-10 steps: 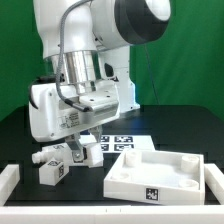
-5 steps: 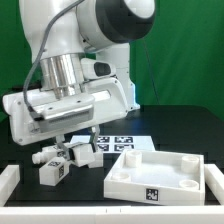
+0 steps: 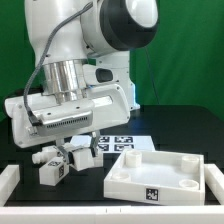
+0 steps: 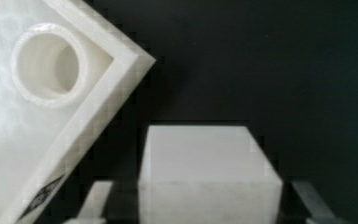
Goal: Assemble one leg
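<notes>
In the wrist view a white blocky leg (image 4: 208,160) fills the space between my gripper's (image 4: 206,203) two fingers (image 4: 101,206), which stand shut on its sides. Close beside it a corner of the large white tray-like piece (image 4: 34,140) shows a round hole (image 4: 51,66). In the exterior view my gripper (image 3: 73,143) hangs low over a cluster of white legs (image 3: 52,169) on the black table, at the exterior view's left of the tray (image 3: 150,178). From there the held leg shows below the wide hand.
The marker board (image 3: 122,141) lies flat behind the tray. Another tagged leg (image 3: 88,156) sits just at the exterior view's left of the gripper. White strips (image 3: 8,180) lie along the table's front corners. The robot's base rises at the back.
The hand has turned and swung toward the exterior view's left, its broad side now facing the camera. The jaws kept the same width. Legs and tray lie as before.
</notes>
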`<control>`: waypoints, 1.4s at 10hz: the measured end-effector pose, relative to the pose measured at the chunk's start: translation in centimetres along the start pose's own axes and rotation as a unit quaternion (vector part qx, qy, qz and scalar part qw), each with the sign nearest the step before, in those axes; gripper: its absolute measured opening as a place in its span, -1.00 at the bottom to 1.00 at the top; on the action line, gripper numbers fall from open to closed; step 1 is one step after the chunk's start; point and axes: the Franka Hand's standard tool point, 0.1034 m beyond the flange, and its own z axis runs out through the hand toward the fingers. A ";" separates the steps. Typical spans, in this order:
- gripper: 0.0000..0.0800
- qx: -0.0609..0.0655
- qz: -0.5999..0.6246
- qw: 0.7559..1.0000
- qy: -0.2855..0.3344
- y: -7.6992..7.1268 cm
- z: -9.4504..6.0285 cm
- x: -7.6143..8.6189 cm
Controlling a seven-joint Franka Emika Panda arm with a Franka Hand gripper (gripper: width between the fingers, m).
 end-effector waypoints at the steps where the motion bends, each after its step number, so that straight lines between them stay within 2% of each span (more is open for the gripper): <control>1: -0.29 0.000 0.006 1.000 -0.002 -0.1 0.0 0.1; 2: -0.29 0.004 0.033 0.999 -0.018 -0.1 -0.2 0.7; 3: -0.29 0.000 0.055 0.998 -0.026 1.8 -1.0 2.5; 4: -0.29 -0.010 0.067 0.997 -0.029 3.5 -2.1 3.2; 6: -0.29 -0.019 0.068 0.997 -0.040 5.8 -3.4 2.1; 7: -0.29 -0.018 0.065 0.997 -0.036 5.4 -3.1 2.6; 10: -0.29 -0.019 0.065 0.997 -0.034 5.7 -2.9 2.7; 11: -0.29 -0.028 0.080 0.996 -0.041 7.0 -3.1 3.0; 12: -0.29 -0.040 0.090 0.994 -0.042 9.2 -3.2 3.7; 13: -0.29 -0.048 0.084 0.995 -0.038 10.7 -3.0 4.1; 14: -0.29 -0.056 0.078 0.995 -0.036 12.1 -3.0 3.9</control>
